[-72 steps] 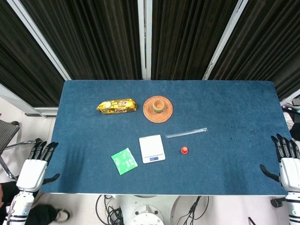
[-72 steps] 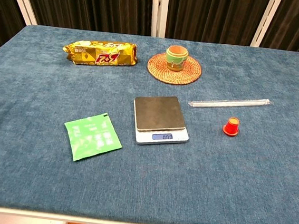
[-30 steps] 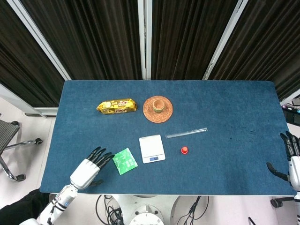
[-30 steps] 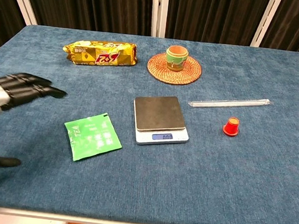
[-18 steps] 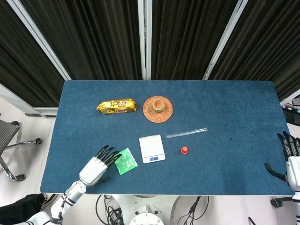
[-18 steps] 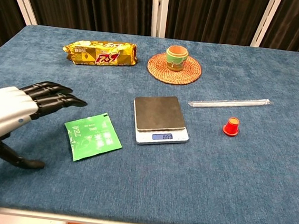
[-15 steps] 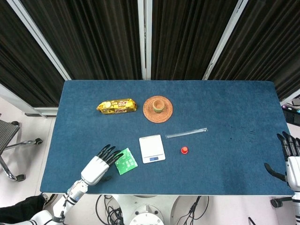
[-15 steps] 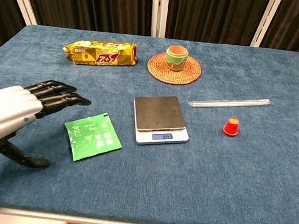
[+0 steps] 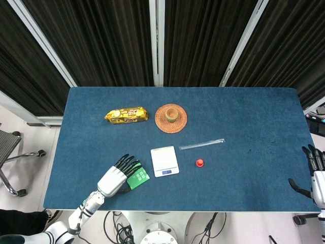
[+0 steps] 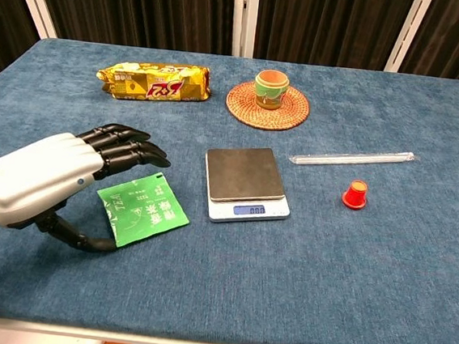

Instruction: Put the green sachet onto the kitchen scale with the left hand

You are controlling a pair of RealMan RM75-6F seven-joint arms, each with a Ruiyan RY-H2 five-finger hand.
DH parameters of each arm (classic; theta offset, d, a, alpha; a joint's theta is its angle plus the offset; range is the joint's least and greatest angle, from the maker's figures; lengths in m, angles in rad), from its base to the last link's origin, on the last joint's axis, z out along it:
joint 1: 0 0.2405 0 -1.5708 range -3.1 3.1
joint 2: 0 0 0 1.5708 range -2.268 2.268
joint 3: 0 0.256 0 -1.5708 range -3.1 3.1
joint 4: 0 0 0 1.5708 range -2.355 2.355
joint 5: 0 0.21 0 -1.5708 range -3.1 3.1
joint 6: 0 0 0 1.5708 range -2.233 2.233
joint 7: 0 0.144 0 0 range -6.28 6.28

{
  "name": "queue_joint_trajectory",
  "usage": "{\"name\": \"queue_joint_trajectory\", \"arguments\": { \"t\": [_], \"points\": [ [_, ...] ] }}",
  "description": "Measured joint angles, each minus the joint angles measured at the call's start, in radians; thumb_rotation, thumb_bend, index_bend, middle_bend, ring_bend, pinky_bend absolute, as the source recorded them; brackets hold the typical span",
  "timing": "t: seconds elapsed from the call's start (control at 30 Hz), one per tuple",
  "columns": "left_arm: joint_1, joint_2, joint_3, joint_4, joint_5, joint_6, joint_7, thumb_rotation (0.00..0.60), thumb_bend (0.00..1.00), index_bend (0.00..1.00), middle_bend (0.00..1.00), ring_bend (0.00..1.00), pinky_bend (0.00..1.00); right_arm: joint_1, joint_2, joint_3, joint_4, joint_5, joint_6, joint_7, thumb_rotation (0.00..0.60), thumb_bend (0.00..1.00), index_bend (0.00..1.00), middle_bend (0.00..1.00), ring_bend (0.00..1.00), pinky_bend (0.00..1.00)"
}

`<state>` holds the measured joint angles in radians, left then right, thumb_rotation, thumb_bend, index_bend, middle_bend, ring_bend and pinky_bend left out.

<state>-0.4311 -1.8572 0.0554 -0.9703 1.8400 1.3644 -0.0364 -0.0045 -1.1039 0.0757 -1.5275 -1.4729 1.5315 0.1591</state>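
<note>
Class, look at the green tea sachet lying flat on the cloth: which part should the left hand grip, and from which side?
Grip the green tea sachet by its near-left edge, coming from the left, where the left hand already hovers. It lies flat and thin, so pinching an edge probably beats grabbing from above.

right hand [image 9: 318,175] cut by edge, scale [image 10: 247,183] readout too small

Bright, even overhead light in both views, no hard shadows. Table [image 10: 381,284] cloth evenly lit, matte, no glare. Soft small shadow under left hand [image 10: 46,177] in chest view (thumb side darkest). Curtains [image 9: 203,40] behind very dark, folds barely readable. Focus sharp throughout, no motion blur. Scale [image 10: 246,183] plate dull grey sheen. Head view slightly wide, table edges converging.
</note>
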Motion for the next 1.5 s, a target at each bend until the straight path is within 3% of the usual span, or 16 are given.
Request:
{"name": "queue_joint_trajectory", "arguments": {
  "t": [0.17,0.47,0.63,1.1,1.5],
  "points": [
    [-0.011,-0.025,0.002,0.045,-0.012,-0.002,-0.002,0.6,0.1,0.19,0.11,0.0,0.0,-0.001,-0.001,0.001,0.007,0.003,-0.001,0.008,0.6,0.12,0.0,0.0,0.0,0.0],
    [-0.022,-0.064,0.003,0.12,-0.041,-0.008,0.005,0.6,0.28,0.31,0.12,0.0,0.0,0.0,-0.005,0.001,0.014,0.007,-0.007,0.009,0.6,0.12,0.0,0.0,0.0,0.0],
    [-0.023,-0.081,0.008,0.151,-0.053,-0.005,-0.004,0.6,0.33,0.37,0.13,0.0,0.0,0.002,-0.008,0.002,0.016,0.011,-0.014,0.008,0.6,0.12,0.0,0.0,0.0,0.0],
    [-0.018,-0.121,-0.013,0.214,-0.07,0.104,-0.021,0.6,0.35,0.6,0.24,0.0,0.0,0.004,-0.014,0.002,0.022,0.013,-0.02,0.006,0.6,0.12,0.0,0.0,0.0,0.0],
    [-0.027,-0.132,-0.018,0.231,-0.073,0.159,-0.05,0.6,0.35,0.63,0.28,0.0,0.0,0.009,-0.024,0.003,0.039,0.019,-0.034,0.016,0.6,0.12,0.0,0.0,0.0,0.0]
  ]
}}
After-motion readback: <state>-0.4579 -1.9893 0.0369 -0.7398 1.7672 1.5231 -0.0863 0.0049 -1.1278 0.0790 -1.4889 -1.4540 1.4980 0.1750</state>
